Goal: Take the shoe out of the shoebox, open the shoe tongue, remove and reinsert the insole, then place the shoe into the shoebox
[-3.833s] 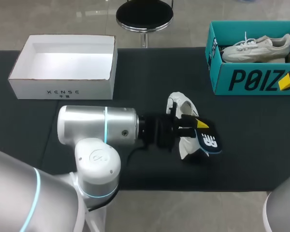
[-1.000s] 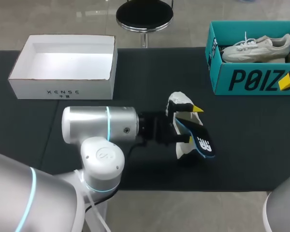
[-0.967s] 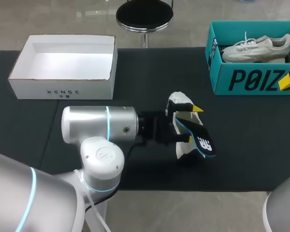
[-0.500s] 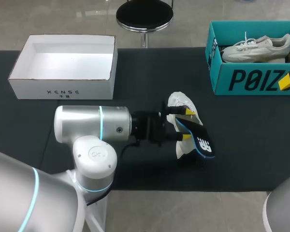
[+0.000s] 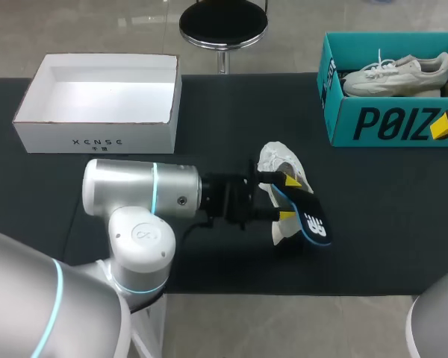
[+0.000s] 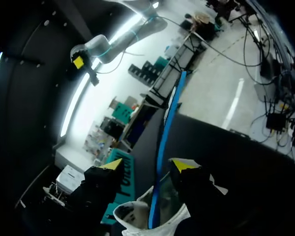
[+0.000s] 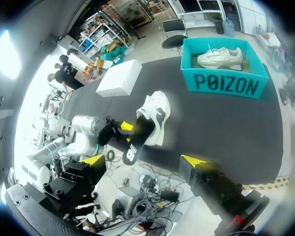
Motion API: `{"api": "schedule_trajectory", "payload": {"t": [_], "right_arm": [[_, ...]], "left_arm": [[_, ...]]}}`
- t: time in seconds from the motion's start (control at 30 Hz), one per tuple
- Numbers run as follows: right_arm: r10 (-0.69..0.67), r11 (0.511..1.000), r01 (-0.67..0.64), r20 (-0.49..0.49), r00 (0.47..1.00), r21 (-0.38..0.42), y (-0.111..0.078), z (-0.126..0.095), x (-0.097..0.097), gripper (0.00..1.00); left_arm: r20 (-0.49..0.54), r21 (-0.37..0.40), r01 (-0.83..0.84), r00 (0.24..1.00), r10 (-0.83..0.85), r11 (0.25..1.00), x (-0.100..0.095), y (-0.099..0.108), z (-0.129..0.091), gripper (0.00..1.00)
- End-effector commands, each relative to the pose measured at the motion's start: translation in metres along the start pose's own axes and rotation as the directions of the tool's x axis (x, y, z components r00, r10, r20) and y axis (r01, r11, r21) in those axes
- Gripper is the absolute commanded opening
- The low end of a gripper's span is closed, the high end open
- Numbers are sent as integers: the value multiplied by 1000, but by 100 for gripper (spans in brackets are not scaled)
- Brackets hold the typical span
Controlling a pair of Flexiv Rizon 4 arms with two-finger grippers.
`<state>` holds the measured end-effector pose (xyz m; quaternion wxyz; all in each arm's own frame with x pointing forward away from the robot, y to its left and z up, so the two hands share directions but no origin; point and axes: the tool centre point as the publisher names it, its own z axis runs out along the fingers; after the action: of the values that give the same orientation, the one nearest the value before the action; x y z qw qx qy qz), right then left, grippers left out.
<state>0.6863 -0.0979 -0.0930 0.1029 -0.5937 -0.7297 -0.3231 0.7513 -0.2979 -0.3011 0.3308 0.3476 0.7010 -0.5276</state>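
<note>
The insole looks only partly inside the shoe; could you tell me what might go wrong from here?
1. The insole sticks well out of the white shoe, and the left gripper's fingers stand open either side of it; unheld, it could slip out.
2. One finger sits close to its edge and might drag it along.

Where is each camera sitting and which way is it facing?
Head view: above and behind, looking down on the table; left arm shows, the left end effector around the insole.
Left wrist view: on that wrist, looking past its end effector at the insole's edge.
Right wrist view: held high at the right, looking down over the table; the right end effector shows.
Shared: head and right wrist views show shoe and teal shoebox.
</note>
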Motion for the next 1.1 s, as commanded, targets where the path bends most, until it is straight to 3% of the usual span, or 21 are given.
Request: {"api": "schedule_trajectory", "payload": {"t": [0.03, 0.37, 0.67, 0.9, 1.1], "right_arm": [[1, 1000, -1, 1, 1000, 3, 1, 1, 0, 100], [1, 1000, -1, 1, 1000, 3, 1, 1, 0, 100], [1, 1000, -1, 1, 1000, 3, 1, 1, 0, 100], [1, 1000, -1, 1, 1000, 3, 1, 1, 0, 100], [1, 1000, -1, 1, 1000, 3, 1, 1, 0, 100]], "left_arm": [[-17, -1, -12, 1000, 12, 1000, -3, 5, 0, 62], [-29, -25, -46, 999, 45, 999, -11, 18, -3, 50], [-75, -25, -79, 994, 77, 997, -2, 17, -4, 53], [-79, -60, -115, 991, 110, 992, -8, 28, -3, 46], [-99, -56, -144, 986, 138, 988, -6, 26, -2, 47]]}}
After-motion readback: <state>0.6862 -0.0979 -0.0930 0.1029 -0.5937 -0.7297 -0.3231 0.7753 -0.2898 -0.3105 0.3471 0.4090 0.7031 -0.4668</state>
